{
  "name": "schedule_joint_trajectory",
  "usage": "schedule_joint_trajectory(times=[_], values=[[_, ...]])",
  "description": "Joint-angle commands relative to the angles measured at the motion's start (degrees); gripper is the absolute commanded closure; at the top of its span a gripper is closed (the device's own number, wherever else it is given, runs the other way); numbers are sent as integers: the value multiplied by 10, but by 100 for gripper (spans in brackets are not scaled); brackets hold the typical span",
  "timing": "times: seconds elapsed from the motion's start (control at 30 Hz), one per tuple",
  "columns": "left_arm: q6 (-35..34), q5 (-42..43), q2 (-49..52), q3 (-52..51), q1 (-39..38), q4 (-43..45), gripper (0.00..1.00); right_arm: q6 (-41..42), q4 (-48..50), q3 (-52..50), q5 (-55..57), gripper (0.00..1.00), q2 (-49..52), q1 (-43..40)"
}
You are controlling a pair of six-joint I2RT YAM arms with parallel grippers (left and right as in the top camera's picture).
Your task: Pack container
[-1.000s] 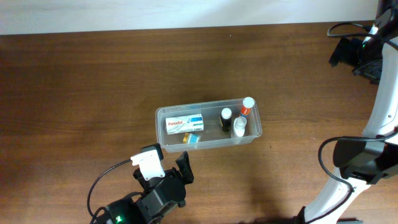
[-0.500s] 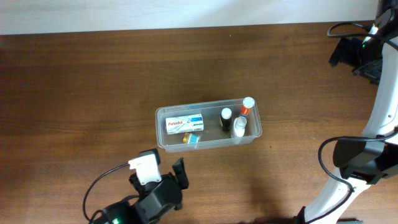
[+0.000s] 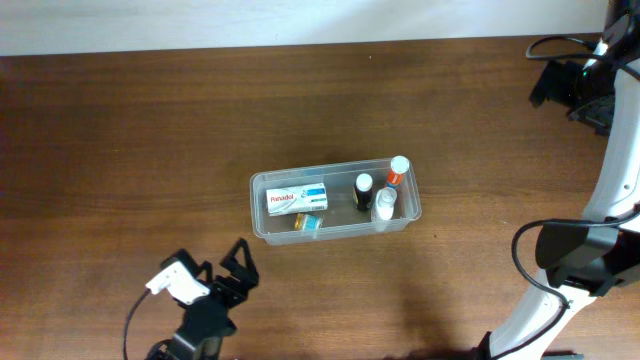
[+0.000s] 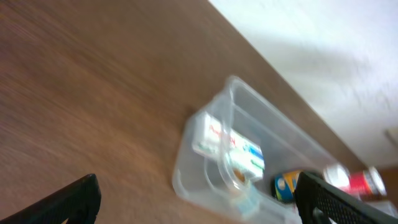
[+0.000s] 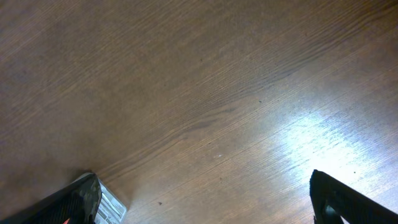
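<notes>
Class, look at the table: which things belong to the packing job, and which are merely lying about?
Job: container; inside it, Panadol box, white-capped black bottle, white bottle, red-and-white tube, small yellow-and-blue item.
Not the job: wooden table, black cable at the right.

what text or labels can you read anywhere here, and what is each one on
"Panadol": in red on the white box lying in the container.
Smaller print on that box: too small to read; blurred in the left wrist view.
Labels on the white-capped black bottle, white bottle, red-and-white bottle and small blue-and-yellow item: too small to read.
</notes>
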Motion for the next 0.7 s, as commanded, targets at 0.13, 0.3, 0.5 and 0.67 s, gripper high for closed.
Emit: schedule_joint_trajectory(times=[0.13,0.3,0.5,0.67], values=[[115,111,-44,-9,122,26,0,0,-3,5,5,2,-17,-1],[152,114,-75,-9,127,26,0,0,-3,5,5,2,-17,-1],[224,122,-115,-9,134,26,0,0,-3,5,5,2,-17,-1],[294,173,-126,-12,169,26,0,0,-3,5,5,2,-17,-1]])
